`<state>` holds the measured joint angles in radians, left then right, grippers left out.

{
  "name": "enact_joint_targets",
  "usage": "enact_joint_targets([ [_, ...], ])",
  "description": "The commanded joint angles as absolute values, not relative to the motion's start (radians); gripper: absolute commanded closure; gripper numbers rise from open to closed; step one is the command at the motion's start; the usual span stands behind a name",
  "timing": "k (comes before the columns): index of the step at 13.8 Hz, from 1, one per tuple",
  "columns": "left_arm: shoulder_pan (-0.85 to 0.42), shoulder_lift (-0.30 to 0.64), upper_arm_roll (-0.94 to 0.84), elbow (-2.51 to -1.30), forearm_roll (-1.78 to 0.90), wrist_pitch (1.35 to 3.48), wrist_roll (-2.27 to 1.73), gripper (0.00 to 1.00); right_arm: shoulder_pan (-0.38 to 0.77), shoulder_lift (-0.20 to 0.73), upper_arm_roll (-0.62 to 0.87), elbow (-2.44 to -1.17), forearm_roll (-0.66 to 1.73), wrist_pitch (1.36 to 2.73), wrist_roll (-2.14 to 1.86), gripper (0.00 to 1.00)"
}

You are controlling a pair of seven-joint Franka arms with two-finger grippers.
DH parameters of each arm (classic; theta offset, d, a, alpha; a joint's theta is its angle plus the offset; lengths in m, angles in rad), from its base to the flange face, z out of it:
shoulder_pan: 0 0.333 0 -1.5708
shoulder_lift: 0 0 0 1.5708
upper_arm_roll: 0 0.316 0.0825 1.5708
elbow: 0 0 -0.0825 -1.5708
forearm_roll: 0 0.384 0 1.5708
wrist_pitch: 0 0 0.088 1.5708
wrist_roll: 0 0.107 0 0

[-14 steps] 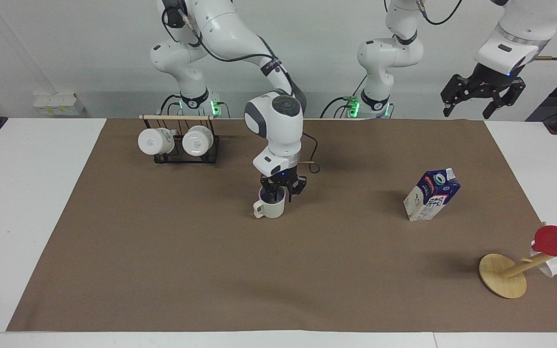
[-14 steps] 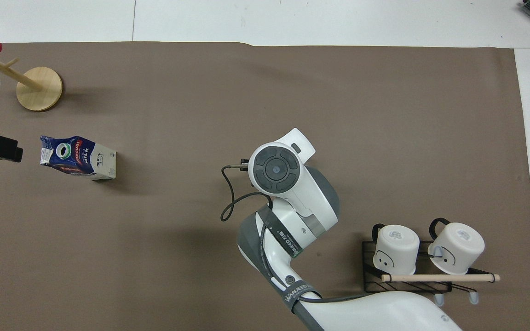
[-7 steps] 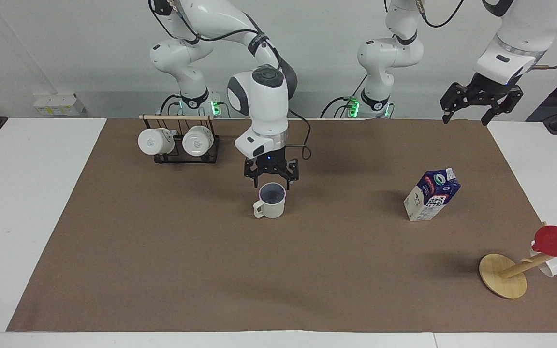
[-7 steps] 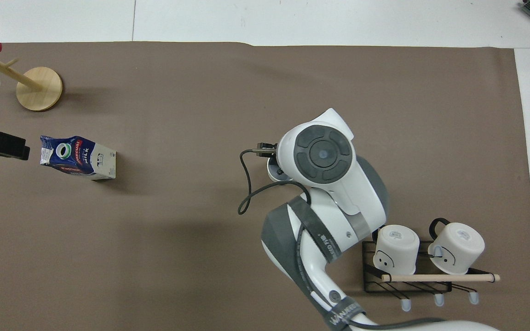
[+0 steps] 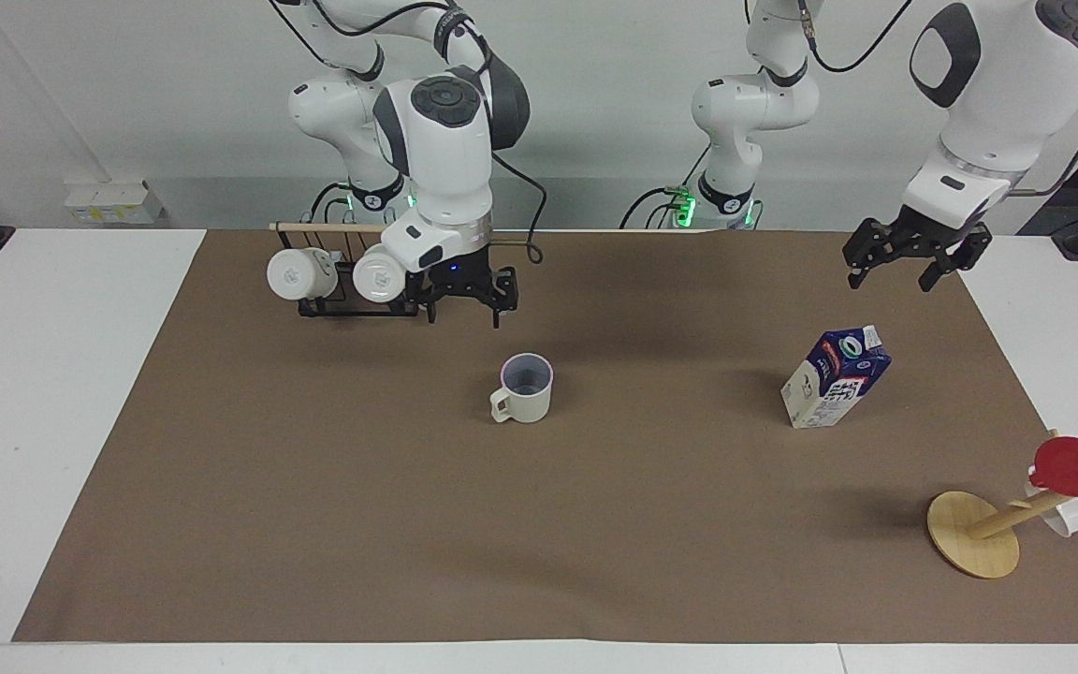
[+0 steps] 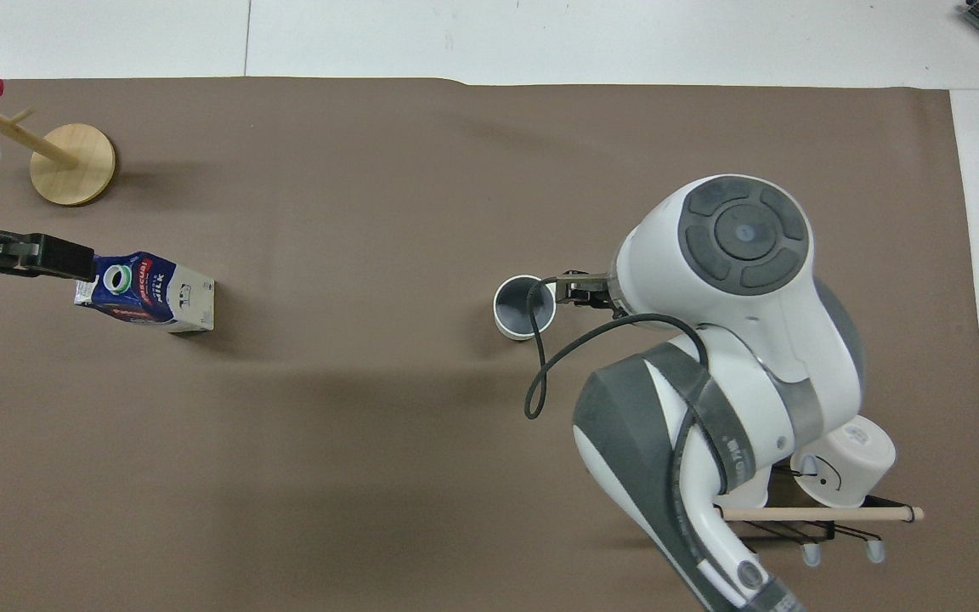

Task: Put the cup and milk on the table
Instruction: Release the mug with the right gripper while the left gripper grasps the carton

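Facing view shows the cup upright mid-desk under no hand, the milk carton standing upright, so the wide-spread left hand above could topple it, while the right hand, also wide, moves away from the cup.

You were running this in a robot lab, not a kitchen: two Franka arms bolted at a white table under a brown mat, bare grey wall, loose cabling. Household props were staged: mug rack, wooden mug tree.
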<state>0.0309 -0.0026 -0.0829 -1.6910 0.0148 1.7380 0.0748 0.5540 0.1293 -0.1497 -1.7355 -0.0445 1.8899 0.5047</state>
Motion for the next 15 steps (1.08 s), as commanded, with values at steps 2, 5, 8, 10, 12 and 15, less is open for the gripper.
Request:
enact_joint_targets([
  [2, 0.049, -0.018, -0.092, -1.824, 0.002, 1.894, 0.083, 0.00, 0.453, 0.055, -0.141, -1.761, -0.020, 1.772, 0.356, 0.00],
  [5, 0.049, -0.006, -0.089, -1.888, 0.002, 1.989, 0.081, 0.00, 0.356, 0.005, -0.141, -1.763, -0.020, 1.697, 0.234, 0.00],
  [8, 0.060, 0.020, -0.089, -1.905, 0.002, 2.034, 0.081, 0.00, 0.255, -0.037, -0.140, -1.763, -0.018, 1.684, 0.118, 0.00],
  [10, 0.061, 0.028, -0.087, -1.916, 0.002, 2.054, 0.083, 0.00, 0.200, -0.060, -0.141, -1.761, -0.018, 1.658, 0.071, 0.00],
  [12, 0.061, 0.031, -0.087, -1.933, 0.002, 2.068, 0.083, 0.00, 0.135, -0.078, -0.141, -1.763, -0.018, 1.637, -0.003, 0.00],
  [15, 0.060, 0.032, -0.089, -1.971, 0.002, 2.108, 0.083, 0.00, 0.066, -0.095, -0.143, -1.755, -0.014, 1.617, -0.080, 0.00],
])
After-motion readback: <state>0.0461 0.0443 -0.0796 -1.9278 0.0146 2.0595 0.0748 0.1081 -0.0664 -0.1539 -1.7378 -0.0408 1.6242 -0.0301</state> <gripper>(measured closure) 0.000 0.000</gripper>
